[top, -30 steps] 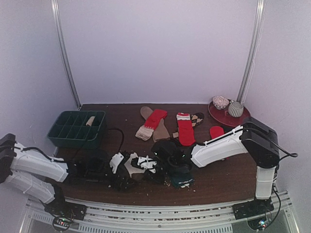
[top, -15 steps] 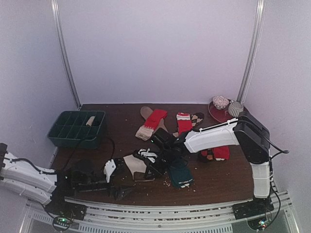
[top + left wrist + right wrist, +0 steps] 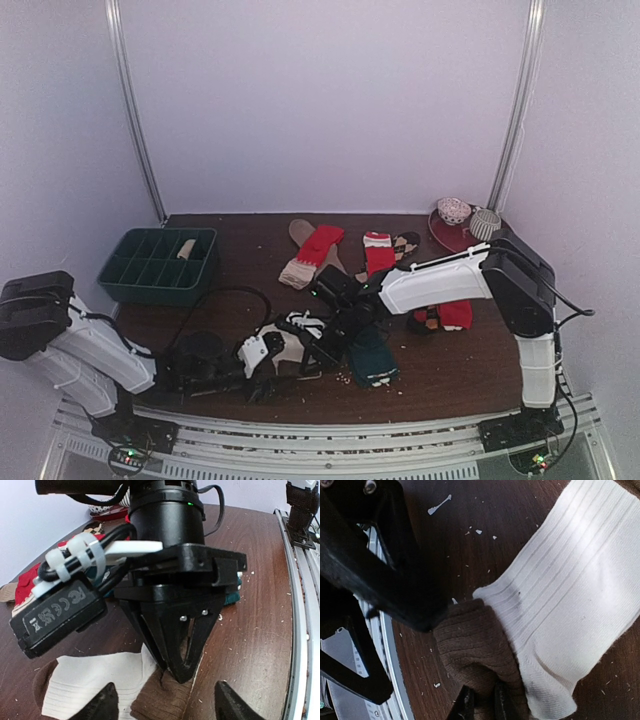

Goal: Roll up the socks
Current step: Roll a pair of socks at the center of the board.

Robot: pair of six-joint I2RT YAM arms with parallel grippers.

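Spanning the view: dark brown worktop [image 3: 470,370], flecked with pale crumbs; pale lilac walls [image 3: 320,100] behind. On it, green tray [image 3: 158,265]. Right of the tray and nearer the arm bases: ribbed cream sock [image 3: 560,590] lying flat over a brown sock [image 3: 470,650], both largely hidden from above by black wrists. Clamped on the brown sock's bunched end: right pincer [image 3: 482,705]. Spread open, tips straddling the same end: left pincer [image 3: 167,705].
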